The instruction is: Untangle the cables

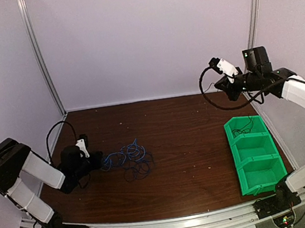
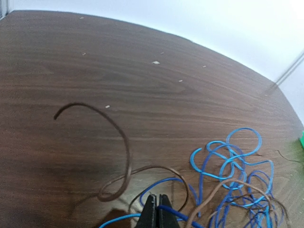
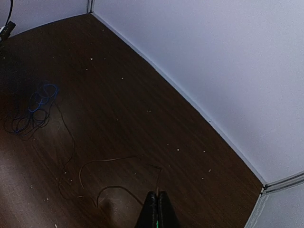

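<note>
Top view high at 6 o'clock, facing 12 o'clock over the whole surface (image 1: pixel 192 159), left wrist low, close, facing 1 o'clock past the cables (image 2: pixel 228 161), right wrist high, distant, facing 10 o'clock, same cables small.

Blue, black cables (image 1: pixel 128 161) tangled left-centre; green bin (image 1: pixel 254 157) right.

Tangled blue and black cables (image 1: pixel 126 159) are spread on the left of the dark wooden counter (image 1: pixel 189 137); a green bin (image 1: pixel 253 154) is set on its right.

Left claw (image 2: pixel 156 199) low, right claw (image 3: pixel 156 195) raised, both closed
</note>
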